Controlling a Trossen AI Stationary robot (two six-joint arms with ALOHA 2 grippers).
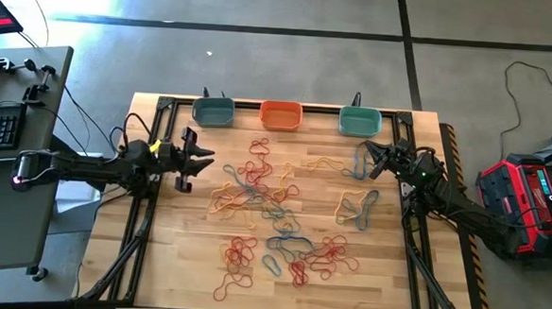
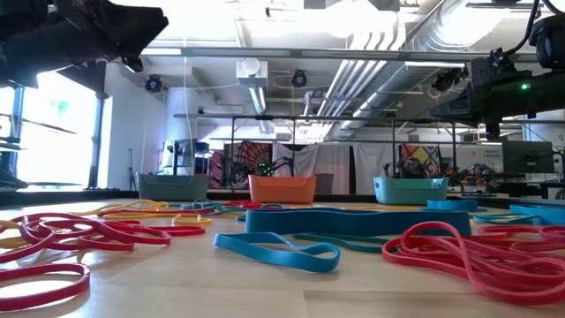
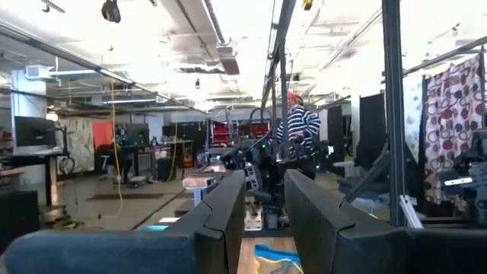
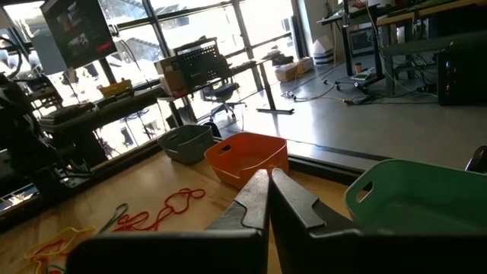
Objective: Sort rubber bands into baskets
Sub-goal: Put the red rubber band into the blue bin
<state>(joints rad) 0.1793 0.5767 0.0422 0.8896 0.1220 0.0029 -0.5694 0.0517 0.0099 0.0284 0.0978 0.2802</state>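
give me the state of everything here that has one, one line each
left gripper: raised over the table's left side, fingers apart, nothing between them
right gripper: near the teal-green basket, shut, nothing held
grey-blue basket: upright at the far edge, no bands seen inside
orange basket: upright, no bands seen inside
teal-green basket: upright, no bands seen inside
rubber bands: loose and tangled on the table, unsorted

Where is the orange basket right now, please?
In the high view, the orange basket sits at the table's far edge, in the middle between the grey-blue basket and the teal-green basket.
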